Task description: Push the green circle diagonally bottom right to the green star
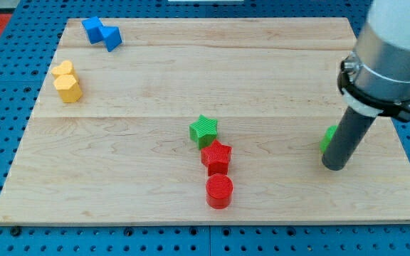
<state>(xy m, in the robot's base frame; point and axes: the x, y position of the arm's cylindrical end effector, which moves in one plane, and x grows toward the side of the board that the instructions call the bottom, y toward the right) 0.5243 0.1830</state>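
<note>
The green star (203, 130) lies near the middle of the wooden board (155, 178). The green circle (328, 139) is at the view's right, mostly hidden behind my rod; only its left edge shows. My tip (335, 168) rests on the board just below and to the right of the green circle, touching or almost touching it. The star is far to the left of the tip.
A red star (216, 156) sits just below the green star, and a red cylinder (219, 191) below that. Two blue blocks (102, 33) lie at the top left. Two yellow blocks (67, 82) lie at the left edge.
</note>
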